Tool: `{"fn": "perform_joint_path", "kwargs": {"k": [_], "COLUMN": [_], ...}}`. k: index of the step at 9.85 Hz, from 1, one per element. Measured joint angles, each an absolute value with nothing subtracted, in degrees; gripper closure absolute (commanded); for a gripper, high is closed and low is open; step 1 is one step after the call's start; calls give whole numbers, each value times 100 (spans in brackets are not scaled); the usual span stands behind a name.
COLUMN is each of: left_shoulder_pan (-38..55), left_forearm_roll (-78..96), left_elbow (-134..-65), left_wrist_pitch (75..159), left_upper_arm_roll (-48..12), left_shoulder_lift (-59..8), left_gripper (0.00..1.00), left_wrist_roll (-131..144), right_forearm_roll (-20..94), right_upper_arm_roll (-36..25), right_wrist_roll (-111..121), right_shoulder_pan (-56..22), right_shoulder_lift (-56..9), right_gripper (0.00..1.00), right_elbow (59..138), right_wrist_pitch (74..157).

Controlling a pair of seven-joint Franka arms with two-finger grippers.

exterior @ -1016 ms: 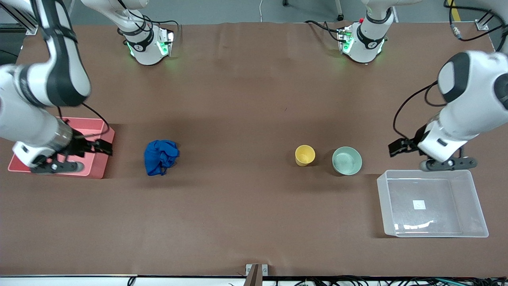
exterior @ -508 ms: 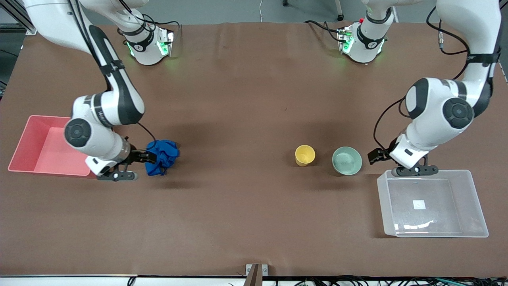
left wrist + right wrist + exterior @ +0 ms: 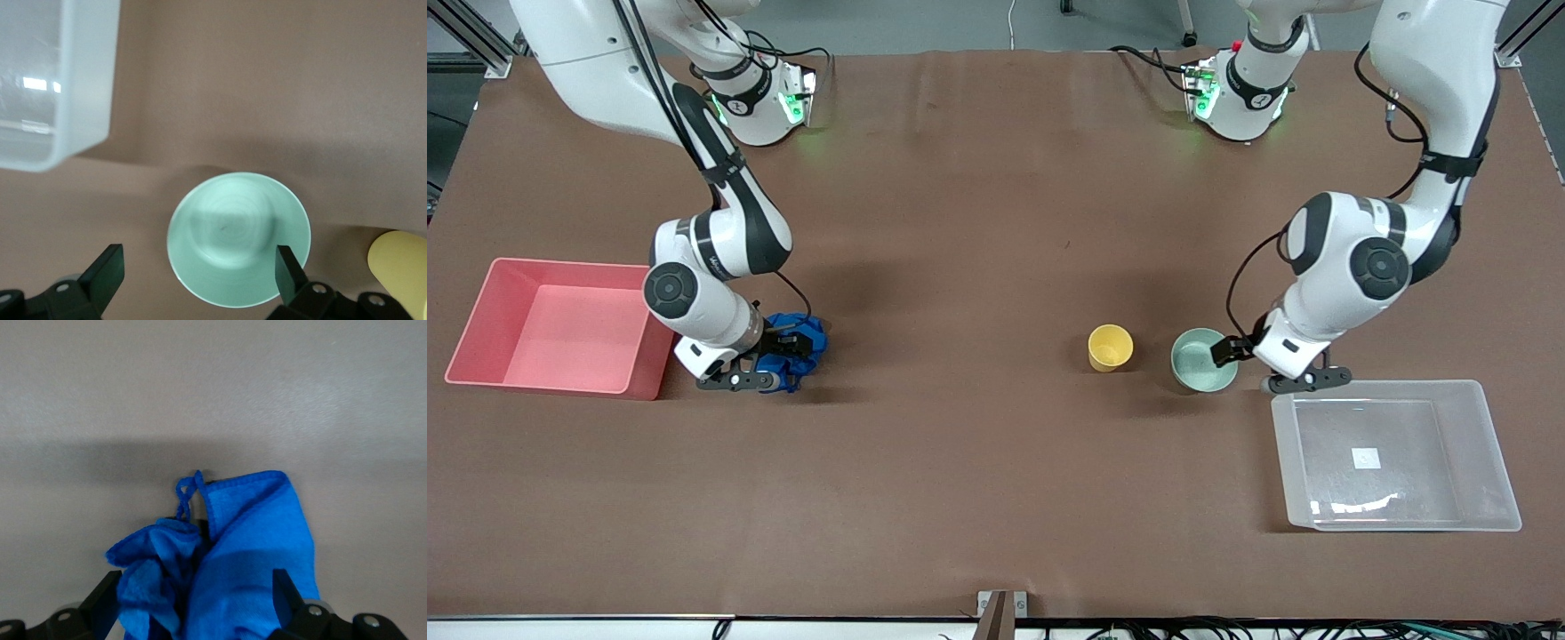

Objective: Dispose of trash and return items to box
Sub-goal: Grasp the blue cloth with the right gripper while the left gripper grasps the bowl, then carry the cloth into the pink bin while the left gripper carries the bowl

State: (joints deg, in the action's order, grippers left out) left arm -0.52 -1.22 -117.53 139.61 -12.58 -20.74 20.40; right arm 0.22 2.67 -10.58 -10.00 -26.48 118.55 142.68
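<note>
Inside clear box point(image 3: 1485, 516): white label point(image 3: 1366, 458).

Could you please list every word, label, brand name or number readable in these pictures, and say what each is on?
No text can be read anywhere.
Small white square label on the base of the clear box: looks blank, or its print is too small to tell.
Blue cloth, yellow cup, mint-green bowl, pink bin: plain, no markings.

Even overhead light leaves soft shadows beside the arms on the brown surface point(image 3: 978, 222). White glare streaks the clear tray point(image 3: 1489, 440), whose wall looks blurred in the left wrist view. Green lamps glow at both bases.
</note>
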Motion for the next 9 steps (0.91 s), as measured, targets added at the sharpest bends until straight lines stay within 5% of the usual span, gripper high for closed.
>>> {"fn": "perform_joint_path", "kwargs": {"k": [1,3,4,5,8,9], "left_shoulder_pan": [-42,-64,-70,-80,-87,-87], "left_forearm_roll": [-122,-122,-122,-122,-122,-122], "left_elbow": [-11833,-12031,-12114,-12166,-12178,-12178], "left_wrist_pitch": [14095,14408,14532,14615,14644,14650], "left_upper_arm_roll": [-1256,-1237,-1234,-1232,-1230,-1230], "left_shoulder_lift": [-2140,-2252,-2303,-2351,-2493,-2516], "left_gripper": [0,1,11,26,98,100], "left_wrist_roll": [2080,2085,2085,2086,2086,2086], "right_forearm_roll": [22,16,10,10,3,3], "right_upper_arm_roll": [268,267,264,261,236,222], "right_wrist_roll": [-1059,-1061,-1060,-1059,-1059,-1059], "right_shoulder_pan": [-1055,-1099,-1099,-1099,-1098,-1097], "right_shoulder_lift": [-2732,-2850,-2870,-2874,-2860,-2857], "right_gripper": [9,75,88,94,98,98], "right_elbow": [11857,11858,11857,11857,11846,11840], "right_wrist_pitch": [14294,14319,14320,14316,14308,14292]}}
